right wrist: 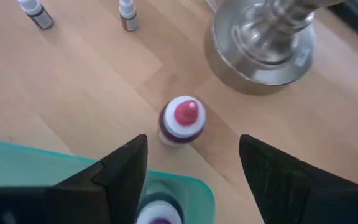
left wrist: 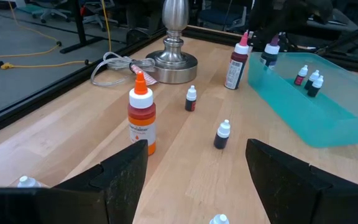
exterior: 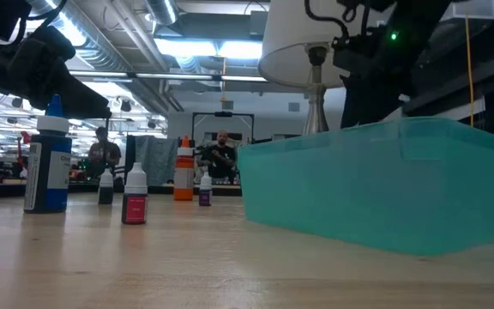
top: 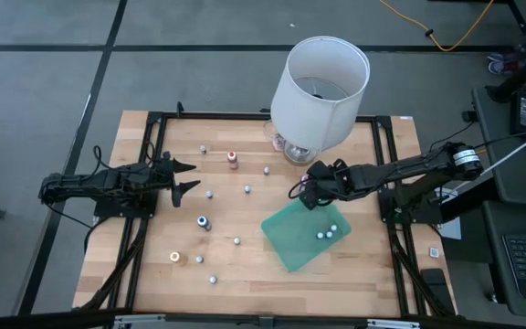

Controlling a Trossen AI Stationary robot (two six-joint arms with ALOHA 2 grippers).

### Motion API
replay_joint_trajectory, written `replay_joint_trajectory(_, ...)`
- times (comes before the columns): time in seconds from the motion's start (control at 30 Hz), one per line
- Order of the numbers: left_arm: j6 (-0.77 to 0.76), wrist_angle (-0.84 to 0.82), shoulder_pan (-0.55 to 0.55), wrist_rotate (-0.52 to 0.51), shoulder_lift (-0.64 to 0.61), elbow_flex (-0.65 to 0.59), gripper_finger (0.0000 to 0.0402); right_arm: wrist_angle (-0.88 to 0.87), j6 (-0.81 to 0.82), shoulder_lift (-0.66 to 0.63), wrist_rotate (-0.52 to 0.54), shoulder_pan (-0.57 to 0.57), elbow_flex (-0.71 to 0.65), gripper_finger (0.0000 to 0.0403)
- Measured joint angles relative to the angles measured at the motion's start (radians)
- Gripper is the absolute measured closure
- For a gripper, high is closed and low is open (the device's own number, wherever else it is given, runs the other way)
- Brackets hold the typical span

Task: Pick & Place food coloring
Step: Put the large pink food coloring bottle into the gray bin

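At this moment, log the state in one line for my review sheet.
right claw: open, above pink-topped bottle by tray edge | left claw: open, waiting at left | teal tray: bottles inside | others loose on table

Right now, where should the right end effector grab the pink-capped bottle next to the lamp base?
Grip the pink-capped dark bottle on its cylindrical body under the white collar, coming from straight above. It stands upright on the wood beside the teal tray's corner, and the right end effector hangs open almost over it.

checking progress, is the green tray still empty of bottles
No, the high view shows small bottles already standing inside the green tray.
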Motion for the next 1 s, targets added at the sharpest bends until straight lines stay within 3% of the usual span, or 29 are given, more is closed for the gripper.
replay_joint_trajectory(0.23, 0.000, 0.000, 0.000, 0.000, 0.000, 0.000, 0.0136, 0.166, -0.053, 0.000, 0.000, -0.026, -0.087, 0.0148)
replay_joint_trajectory(0.77, 0.000, 0.000, 0.000, 0.000, 0.000, 0.000, 0.0133, 0.209, -0.108, 0.034, -0.034, -0.068, -0.090, 0.0149)
replay_joint_trajectory(1.0, 0.000, 0.000, 0.000, 0.000, 0.000, 0.000, 0.0133, 0.203, -0.120, 0.048, -0.055, -0.078, -0.089, 0.0171)
